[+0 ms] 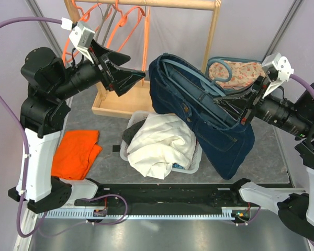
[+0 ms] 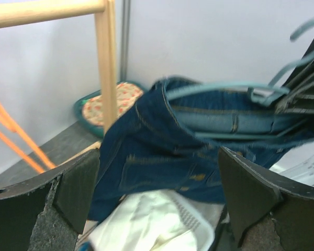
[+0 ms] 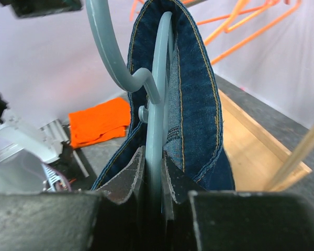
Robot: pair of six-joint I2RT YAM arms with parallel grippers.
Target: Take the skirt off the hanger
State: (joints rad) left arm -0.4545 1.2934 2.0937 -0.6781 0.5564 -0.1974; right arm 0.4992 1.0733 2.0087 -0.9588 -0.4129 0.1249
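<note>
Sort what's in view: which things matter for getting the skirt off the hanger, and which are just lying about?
Job: denim skirt; grey-blue hanger inside its waistband; right gripper, shut on the hanger; left gripper, open, facing the skirt.

Lying about: orange cloth; white cloth in the basket; orange hangers on the wooden rack; floral item.

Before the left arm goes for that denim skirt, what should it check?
1. Hold: right gripper shut on the hanger: ok.
2. Opening: left gripper open wide: ok.
3. Aim: left gripper faces the skirt without touching it: ok.
4. Waistband wrapped around the hanger: ok.
5. Landing: basket under the skirt: ok.
6. Whether clips pin the skirt: cannot tell.
</note>
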